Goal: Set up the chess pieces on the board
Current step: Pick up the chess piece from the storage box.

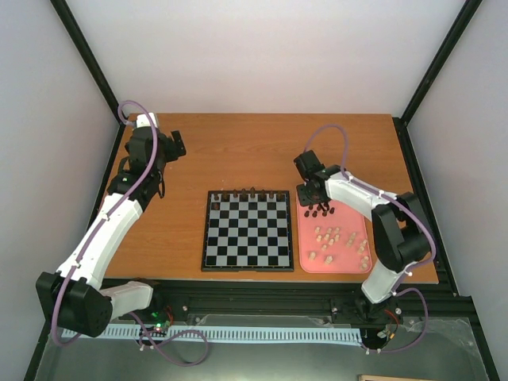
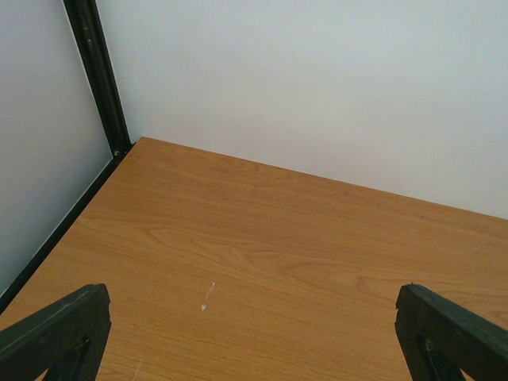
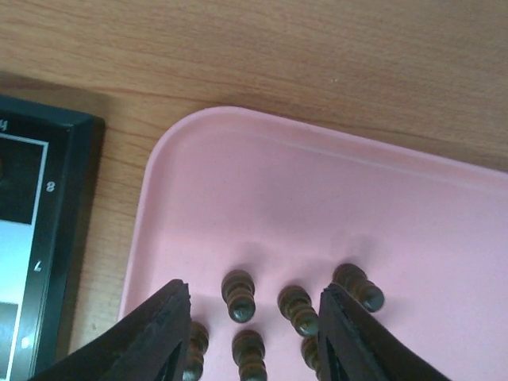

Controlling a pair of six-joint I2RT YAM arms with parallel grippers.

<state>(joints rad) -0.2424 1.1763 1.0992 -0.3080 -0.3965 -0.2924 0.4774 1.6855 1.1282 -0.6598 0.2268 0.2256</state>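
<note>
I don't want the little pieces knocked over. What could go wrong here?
The right hand is open over dark pieces crowded together on the pink tray. Closing, it might pinch two at once, or a finger could knock the neighbours away.

The black-and-grey board [image 1: 246, 238] is laid flat on the desk [image 1: 175, 159]. Dark chess pieces [image 1: 248, 191] are lined along its far edge. More dark ones and pale chess pieces [image 1: 337, 242] are kept in a pink tray [image 1: 353, 221].
</note>
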